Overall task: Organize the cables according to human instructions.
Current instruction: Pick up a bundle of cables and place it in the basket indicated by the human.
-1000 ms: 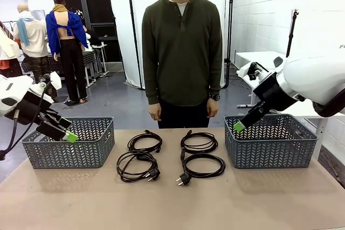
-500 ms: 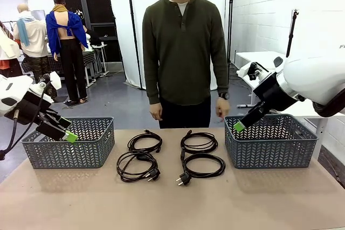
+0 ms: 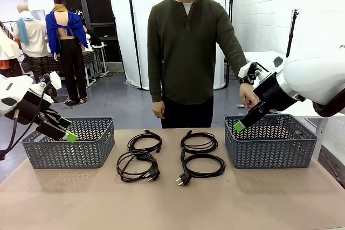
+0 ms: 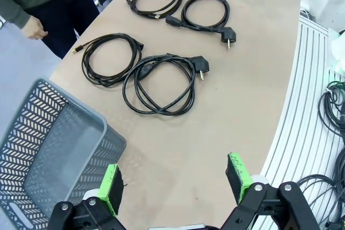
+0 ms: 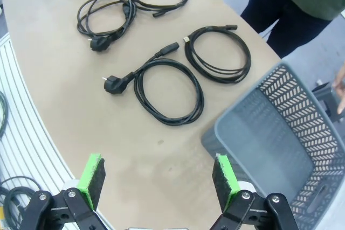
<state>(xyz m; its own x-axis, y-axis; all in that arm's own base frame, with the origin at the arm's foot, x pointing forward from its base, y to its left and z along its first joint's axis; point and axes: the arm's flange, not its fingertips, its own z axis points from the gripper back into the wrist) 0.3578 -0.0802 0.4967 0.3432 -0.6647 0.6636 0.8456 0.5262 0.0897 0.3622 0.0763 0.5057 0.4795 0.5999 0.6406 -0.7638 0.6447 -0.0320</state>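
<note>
The person has shifted right and lifted a hand from the side to just above the right basket, close to the right gripper, which, like the left gripper by the left basket, gapes wide and empty, well apart from the four cables lying between the baskets.

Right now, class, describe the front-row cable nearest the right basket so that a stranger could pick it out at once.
Find the grey basket on the robot's right side of the table. Just beside it, in the row nearer the robot, lies the right front cable. Unlike the messier left front cable, it is a neat round loop with its chunky plug trailing out sideways.
</note>
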